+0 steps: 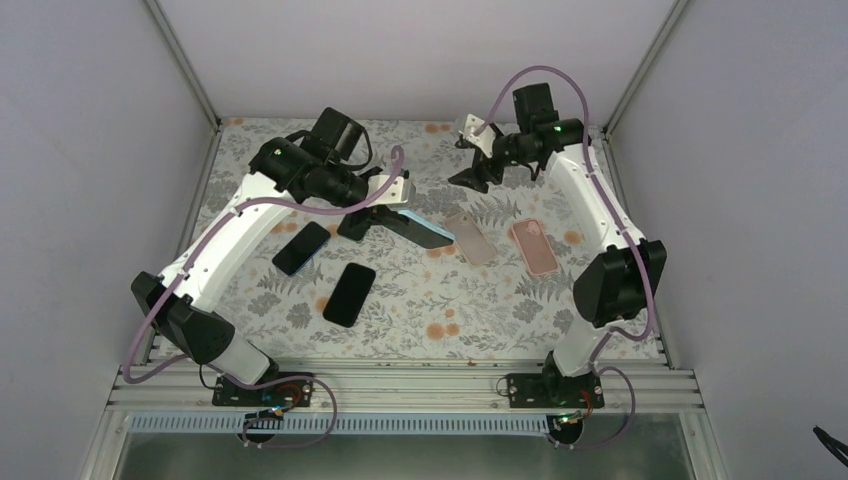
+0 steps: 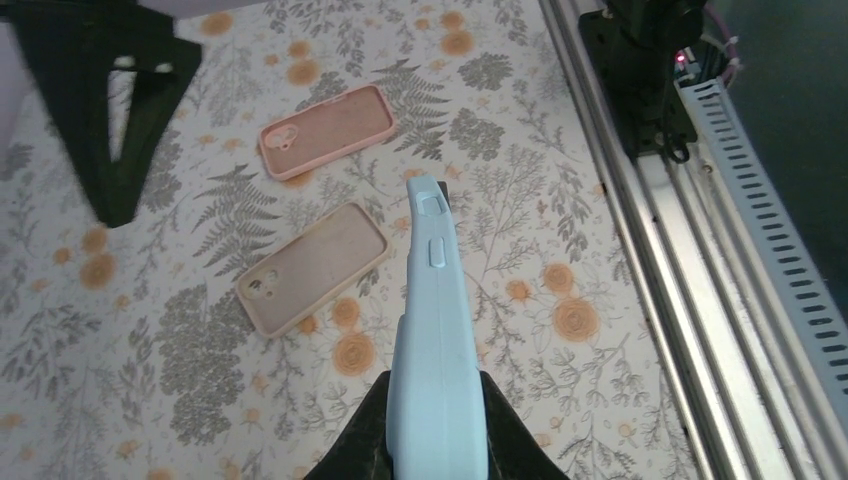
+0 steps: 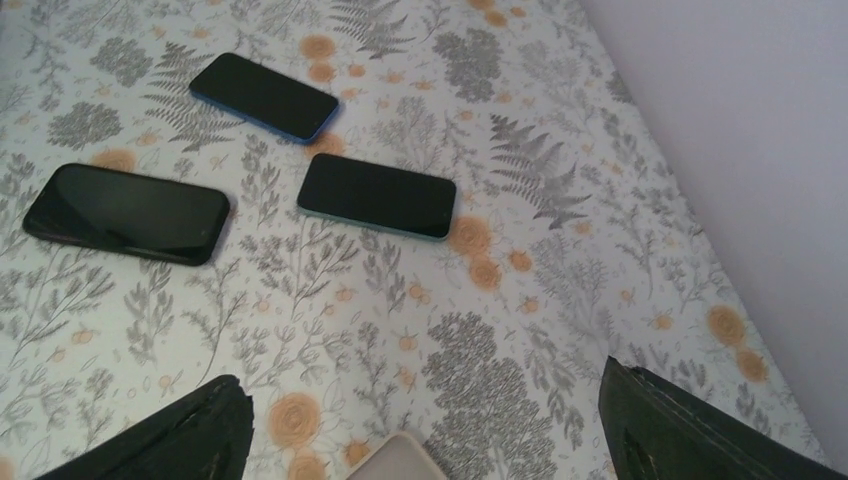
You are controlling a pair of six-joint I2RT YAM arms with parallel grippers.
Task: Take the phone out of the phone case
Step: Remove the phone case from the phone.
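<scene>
**Left gripper (image 2: 437,430) clamped on the light blue phone case (image 2: 432,300), held on edge above the table.**
Its jaws pinch the case's two broad faces at one end, with the button side facing the wrist camera. A dark strip along the case in the top view suggests the phone is inside. The case looks soft and rubbery, so it probably flexes and grips well. The phone would be stiff, smooth and breakable. A free corner lip at the far end seems the best place to peel. The right gripper (image 1: 480,172) hangs apart with its jaws spread wide and empty. Below lie an empty beige case (image 2: 313,267), an empty pink case (image 2: 327,131) and three bare phones (image 1: 349,294) on the flat floral table cover (image 1: 440,320). Plain grey walls (image 1: 400,50) enclose the space.
</scene>
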